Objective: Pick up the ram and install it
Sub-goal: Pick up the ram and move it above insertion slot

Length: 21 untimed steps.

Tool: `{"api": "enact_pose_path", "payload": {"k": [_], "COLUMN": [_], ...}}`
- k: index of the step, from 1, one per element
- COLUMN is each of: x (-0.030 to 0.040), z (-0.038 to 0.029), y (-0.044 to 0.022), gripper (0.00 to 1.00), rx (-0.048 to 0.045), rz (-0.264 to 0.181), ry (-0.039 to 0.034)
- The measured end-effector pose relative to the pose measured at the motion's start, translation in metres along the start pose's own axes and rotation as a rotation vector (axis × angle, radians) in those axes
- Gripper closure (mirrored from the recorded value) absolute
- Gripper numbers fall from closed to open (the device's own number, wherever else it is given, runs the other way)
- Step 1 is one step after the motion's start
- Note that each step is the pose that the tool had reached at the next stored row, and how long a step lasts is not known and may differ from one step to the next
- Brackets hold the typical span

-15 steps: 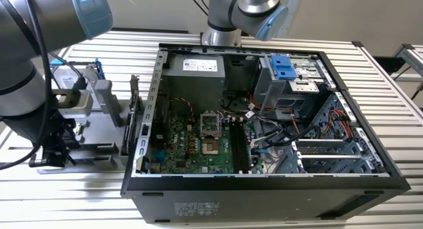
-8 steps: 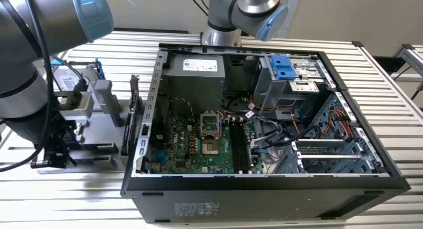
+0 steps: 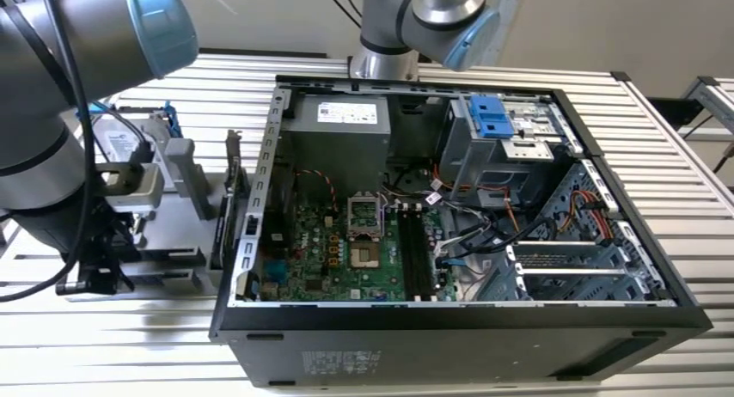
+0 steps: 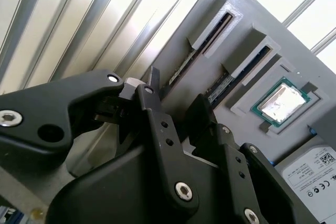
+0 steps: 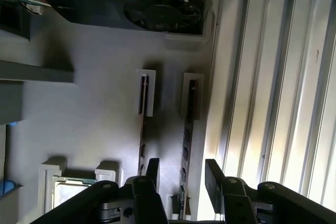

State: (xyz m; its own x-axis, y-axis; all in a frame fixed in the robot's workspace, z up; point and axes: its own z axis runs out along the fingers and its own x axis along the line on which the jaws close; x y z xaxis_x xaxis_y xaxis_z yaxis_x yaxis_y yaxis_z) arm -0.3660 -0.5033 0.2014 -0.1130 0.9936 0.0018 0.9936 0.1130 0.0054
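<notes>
The arm (image 3: 58,113) is reaching down at the exterior view's left, over a gray tray (image 3: 172,259) that is sitting on the slatted table (image 3: 654,156) just beside the open case (image 3: 459,328). The case is taking up the middle and the exterior view's right, with the motherboard (image 3: 333,251) and its long black slots (image 3: 415,251) facing up inside. In both wrist views the gripper (image 5: 182,174) (image 4: 178,95) is hanging low over the tray (image 5: 94,119) (image 4: 236,124) with its black fingers (image 5: 212,174) (image 4: 152,80) spread apart and holding nothing. The ram (image 5: 187,124) (image 4: 184,66) is standing on edge in the tray holder nearest the tray's edge, and its near end is running in between the two fingers. Whether either finger is touching it, cannot tell. A second stick (image 5: 142,124) (image 4: 220,85) is standing on edge in the next holder, parallel to the ram and just beside one finger, outside the gap. A processor (image 4: 278,100) (image 5: 68,192) is lying flat in a square recess of the tray, past the second stick. A hard drive (image 4: 315,166) (image 3: 120,135) is sitting beyond the processor; in the exterior view it is lying flat in a blue frame behind the arm. A black graphics card (image 5: 157,3) with a round fan is resting at the tray's far end in the first wrist view.
</notes>
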Motion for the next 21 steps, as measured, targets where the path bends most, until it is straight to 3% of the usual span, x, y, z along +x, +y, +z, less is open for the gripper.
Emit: {"api": "enact_pose_path", "payload": {"k": [16,17,21], "x": [-0.0014,-0.0014,-0.0013], "z": [0.0040,0.0041,0.0042], "y": [-0.0002,-0.0002,-0.0002], "gripper": [0.00,1.00,1.00], "rx": [0.0002,0.0001,0.0001], "rz": [0.000,0.000,0.000], "ry": [-0.0001,-0.0001,-0.0001]}}
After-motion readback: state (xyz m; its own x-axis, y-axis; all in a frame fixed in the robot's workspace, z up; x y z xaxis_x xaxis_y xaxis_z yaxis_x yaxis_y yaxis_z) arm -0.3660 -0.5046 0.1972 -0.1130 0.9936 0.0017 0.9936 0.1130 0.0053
